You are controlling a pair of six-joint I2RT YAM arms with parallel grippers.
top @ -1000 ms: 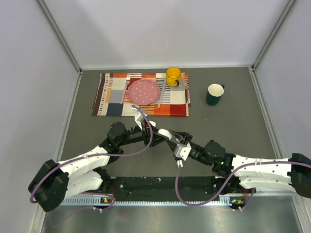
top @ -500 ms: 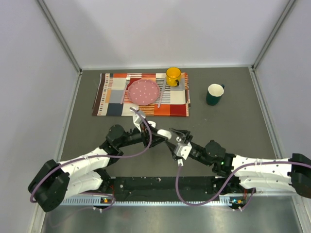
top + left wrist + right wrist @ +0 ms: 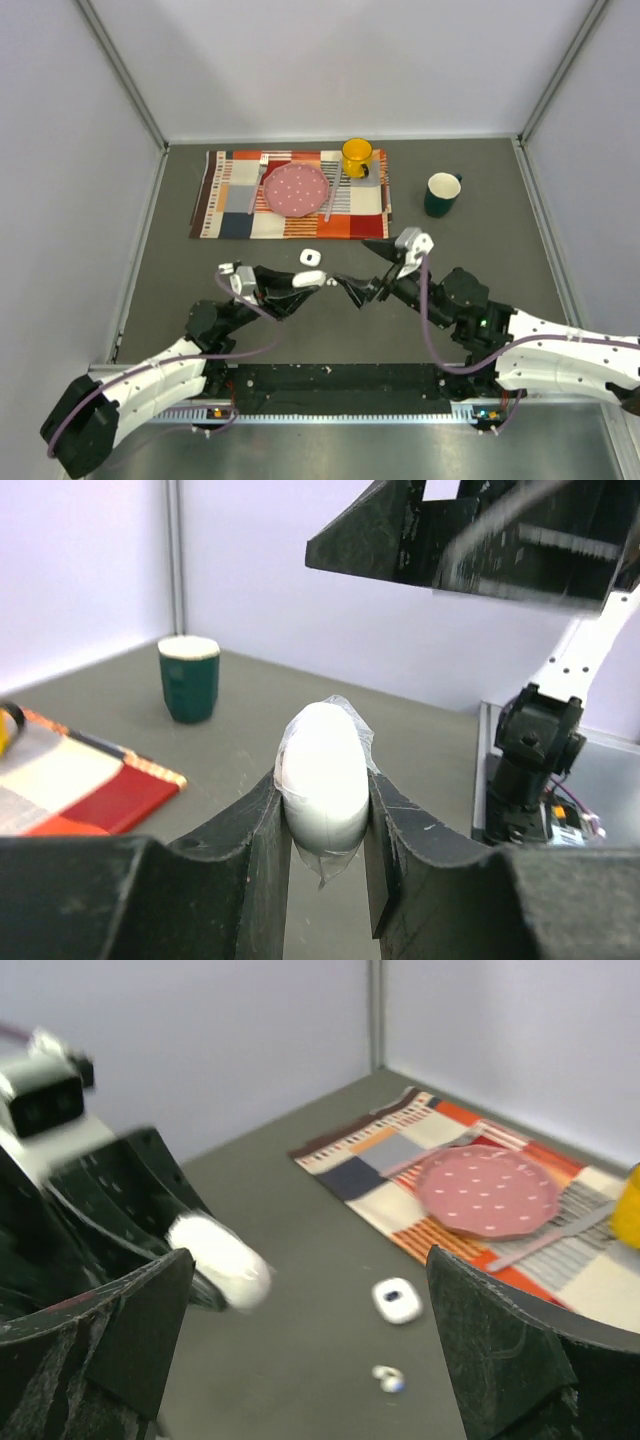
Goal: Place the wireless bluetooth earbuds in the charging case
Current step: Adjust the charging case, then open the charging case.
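A white egg-shaped charging case [image 3: 322, 780], closed and wrapped in clear film, is pinched between my left gripper's [image 3: 322, 798] fingers and held off the table near the middle [image 3: 310, 279]. My right gripper [image 3: 362, 270] faces it from the right, jaws wide apart and holding nothing [image 3: 310, 1260]. A second small white case [image 3: 398, 1300] lies flat on the table behind them [image 3: 308, 256]. A tiny white earbud [image 3: 388, 1378] lies on the table close to that case. No other earbuds show.
A patchwork placemat [image 3: 230, 200] at the back carries a pink dotted plate [image 3: 295, 188], cutlery and a yellow mug [image 3: 357, 157]. A dark green cup [image 3: 441, 194] stands at the back right. Grey walls enclose the table on three sides.
The right gripper has opened wide and risen higher above the table. The left arm has pulled back toward the lower left, still pinching the case.
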